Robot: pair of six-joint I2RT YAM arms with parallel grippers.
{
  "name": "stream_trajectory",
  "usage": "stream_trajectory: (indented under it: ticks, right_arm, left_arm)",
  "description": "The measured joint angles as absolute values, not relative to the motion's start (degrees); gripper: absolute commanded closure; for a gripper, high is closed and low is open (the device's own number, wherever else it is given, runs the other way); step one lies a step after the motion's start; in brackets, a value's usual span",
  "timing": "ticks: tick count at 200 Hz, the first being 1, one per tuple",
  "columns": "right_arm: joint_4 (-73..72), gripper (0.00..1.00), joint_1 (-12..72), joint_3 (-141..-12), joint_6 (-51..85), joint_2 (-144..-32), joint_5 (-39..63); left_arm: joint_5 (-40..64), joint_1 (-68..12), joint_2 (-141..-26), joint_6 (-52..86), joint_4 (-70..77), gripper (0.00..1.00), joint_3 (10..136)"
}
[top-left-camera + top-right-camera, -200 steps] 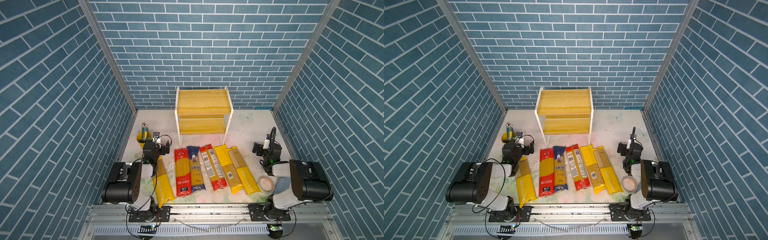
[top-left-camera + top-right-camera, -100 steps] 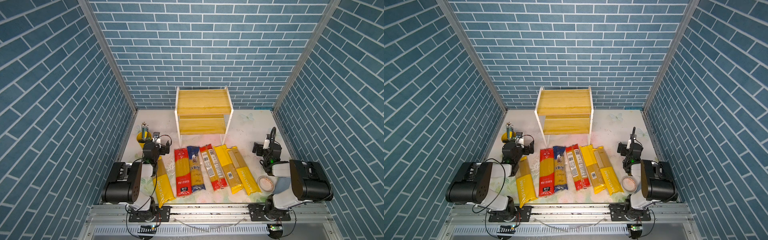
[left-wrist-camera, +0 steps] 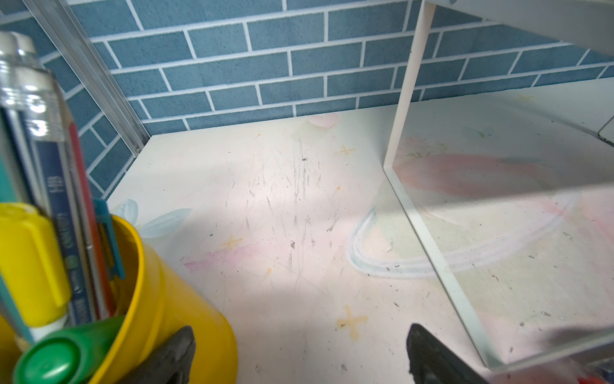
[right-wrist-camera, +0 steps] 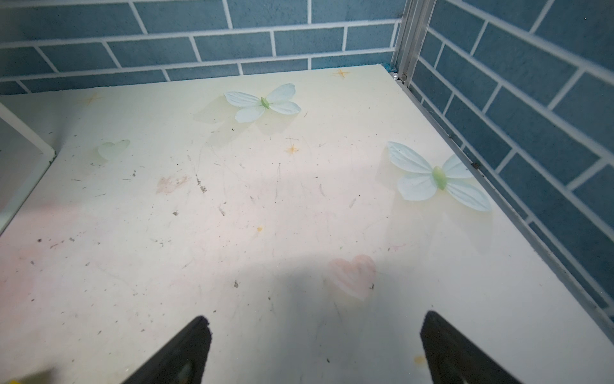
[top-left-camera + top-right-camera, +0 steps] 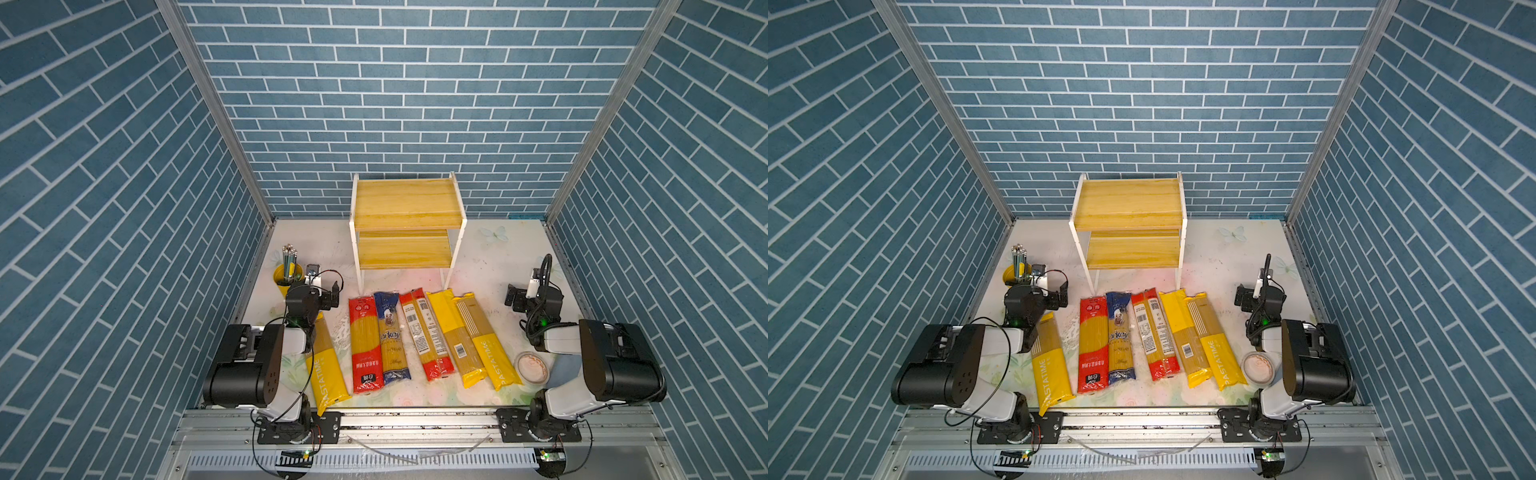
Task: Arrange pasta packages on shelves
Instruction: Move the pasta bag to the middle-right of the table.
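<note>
Several pasta packages lie side by side on the table in front of the shelves (image 5: pixel 405 208) (image 5: pixel 1129 203). From left to right there is a yellow PASTATIME bag (image 5: pixel 328 365), a red bag (image 5: pixel 365 345), a dark blue bag (image 5: pixel 390 336), a clear bag with red ends (image 5: pixel 426 332) and two more yellow-and-tan bags (image 5: pixel 455 336) (image 5: pixel 486 340). Both boards of the shelves are bare. My left gripper (image 5: pixel 320 291) (image 3: pixel 299 349) stands open and empty at the far end of the leftmost bag. My right gripper (image 5: pixel 525 297) (image 4: pixel 315 335) is open and empty over bare table at the right.
A yellow cup of pencils (image 5: pixel 286 274) (image 3: pixel 149 299) stands right beside my left gripper, against one finger (image 3: pixel 176 355). A white shelf leg (image 3: pixel 405 83) rises on its other side. A roll of tape (image 5: pixel 532 368) lies by the right arm's base. Blue brick walls enclose the table.
</note>
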State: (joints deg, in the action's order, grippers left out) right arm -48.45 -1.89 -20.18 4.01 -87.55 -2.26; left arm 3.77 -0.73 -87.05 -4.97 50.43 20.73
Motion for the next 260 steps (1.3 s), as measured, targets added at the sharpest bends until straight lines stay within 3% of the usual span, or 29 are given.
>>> stream_trajectory:
  ticks: [69, 121, 172, 200, 237, 260]
  right_arm:
    - [-43.9, 0.01, -1.7, -22.0, 4.0, -86.4, -3.5]
    - [-34.0, 0.01, 3.7, -27.3, 3.3, -78.1, -13.1]
    - [-13.7, 0.01, 5.3, -34.2, 11.5, -69.8, -21.9]
    - [-1.3, 0.01, 5.5, -41.6, 20.1, -68.4, -20.8]
    - [6.4, 0.22, 4.3, -43.7, 28.6, -66.8, -7.4]
    - [14.2, 0.28, 4.6, -45.6, 31.6, -67.9, -1.5]
  left_arm:
    - [-0.9, -0.8, -86.2, -3.8, 51.4, 0.00, 20.1]
    - [-9.5, -3.3, -74.7, -2.7, 48.1, 0.00, 17.4]
    - [-19.1, -7.2, -63.0, 1.4, 37.0, 0.00, 18.1]
    - [-21.1, -7.4, -59.0, 5.8, 28.6, 0.00, 20.6]
    - [-22.9, -7.4, -54.3, 16.7, 12.8, 0.00, 27.1]
    - [-21.9, -7.4, -52.9, 23.9, 0.8, 0.00, 32.8]
